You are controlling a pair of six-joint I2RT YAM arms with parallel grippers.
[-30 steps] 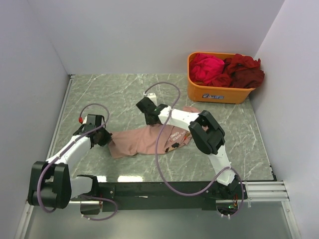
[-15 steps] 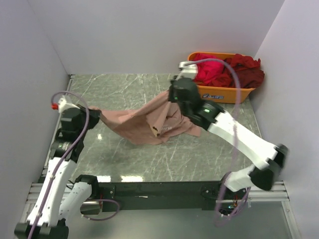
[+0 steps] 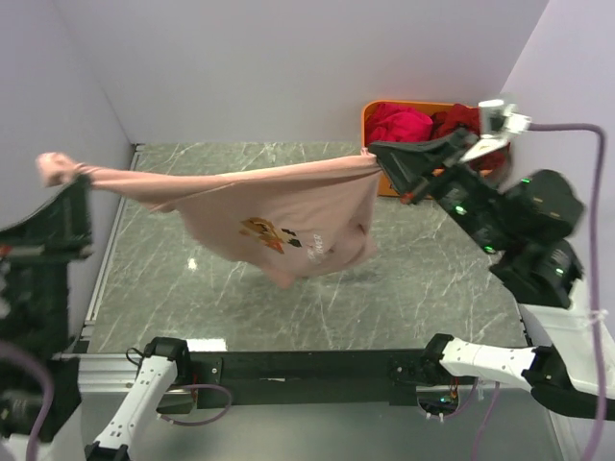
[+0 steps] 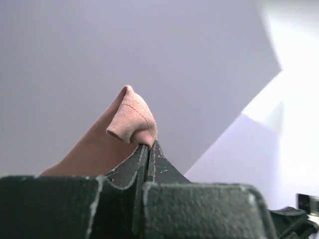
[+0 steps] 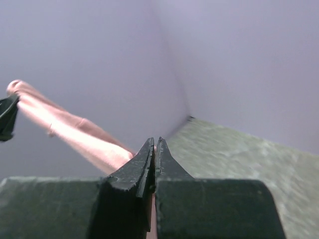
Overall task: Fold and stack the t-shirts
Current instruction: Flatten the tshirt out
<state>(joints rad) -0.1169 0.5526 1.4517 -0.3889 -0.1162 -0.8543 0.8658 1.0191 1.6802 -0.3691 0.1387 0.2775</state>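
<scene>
The grey-green marbled stone table top (image 3: 240,307) fills the overhead view. Above it hangs the dusty salmon-pink cotton t-shirt (image 3: 298,206), pulled taut along its upper edge from 10 o'clock to 2 o'clock, its body sagging in soft folds toward the table's middle. Whether the lowest fold touches the stone cannot be told. Only this view shows the print, a small pixel-art figure (image 3: 261,230) beside white lettering (image 3: 315,252).

At 1 o'clock the orange plastic tub (image 3: 368,123) sits by the back wall. It holds a crumpled magenta shirt (image 3: 399,123) and a dark red shirt (image 3: 459,120), and the right arm partly hides it.

The right gripper (image 3: 377,149) pinches the shirt's edge just in front of the tub. Its wrist camera shows the black jaws pressed together (image 5: 154,142), with pink cloth stretching away to 10 o'clock.

The left gripper (image 3: 82,182) is largely cropped overhead. Its own camera shows the jaws clamped (image 4: 148,147) on a stitched, bunched hem that pokes out above them.
</scene>
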